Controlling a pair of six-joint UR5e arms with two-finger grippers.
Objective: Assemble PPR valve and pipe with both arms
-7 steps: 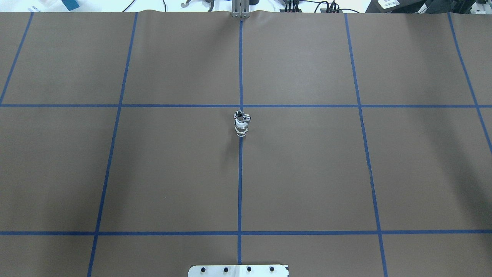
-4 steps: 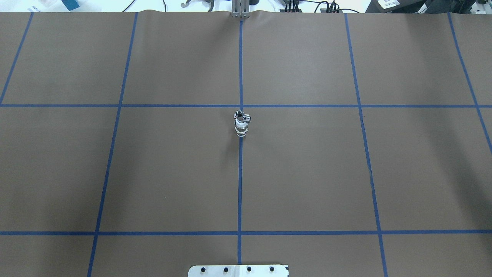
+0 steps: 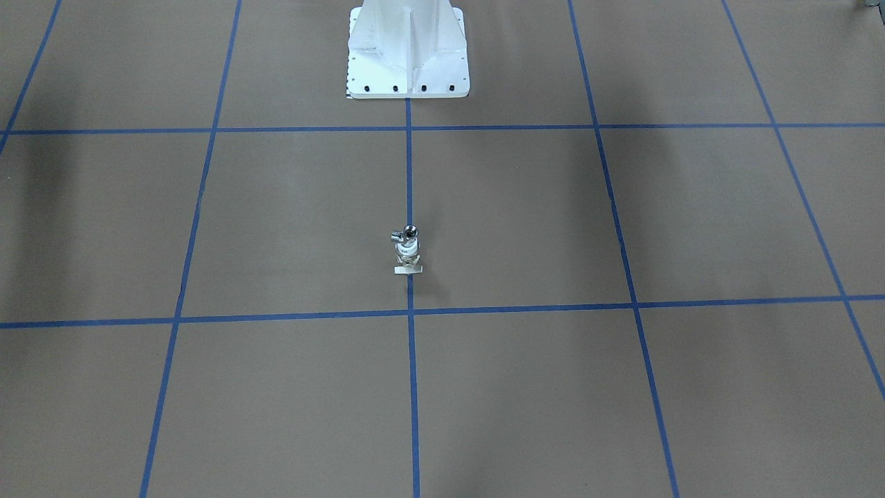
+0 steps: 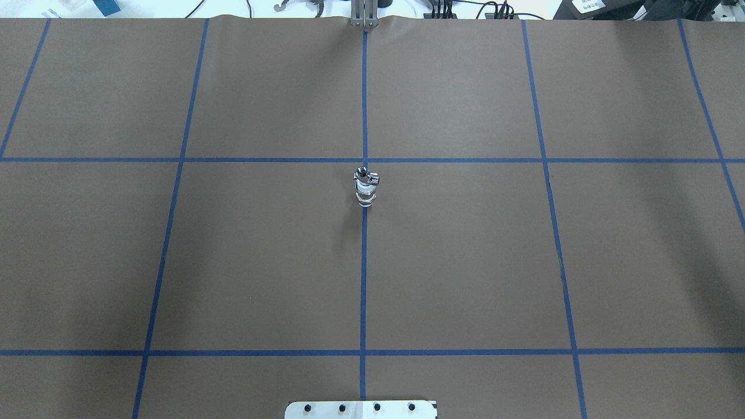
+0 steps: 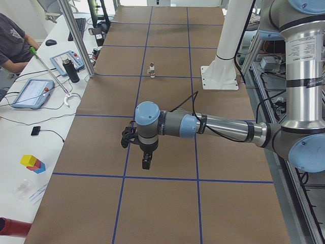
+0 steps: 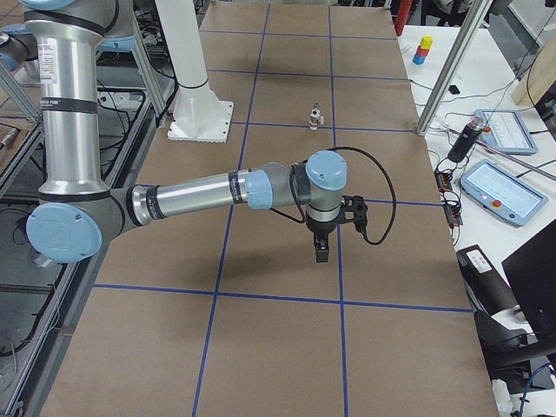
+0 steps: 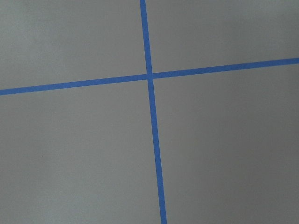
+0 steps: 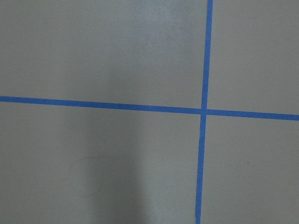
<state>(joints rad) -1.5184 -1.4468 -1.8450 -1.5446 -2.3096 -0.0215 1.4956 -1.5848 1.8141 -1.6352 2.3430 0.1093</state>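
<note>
Chrome pipe (image 4: 362, 173) stands upright on the white-ringed PPR valve (image 4: 365, 195).

Near, large right arm (image 6: 191, 195), grey tube w/ light-blue joint caps, stretches horiz. from the view's left over the brown paper-covered surface (image 6: 261, 347) w/ its blue tape grid. The black right gripper (image 6: 320, 258) points straight down, close to a tape crossing. The fingers (image 6: 320, 248) read as one dark block, so the gap btwn them can't be judged. Well beyond, a small upright PPR valve w/ white ring ends (image 6: 315, 120) stands on a blue line w/ the chrome pipe fitting (image 6: 317, 109) on top; the join is too small to judge. White bolted pedestal (image 6: 198, 109) stands to their left. Two blue-grey tablets (image 6: 499, 187) lie on the white side bench (image 6: 521, 82) at right.
</note>
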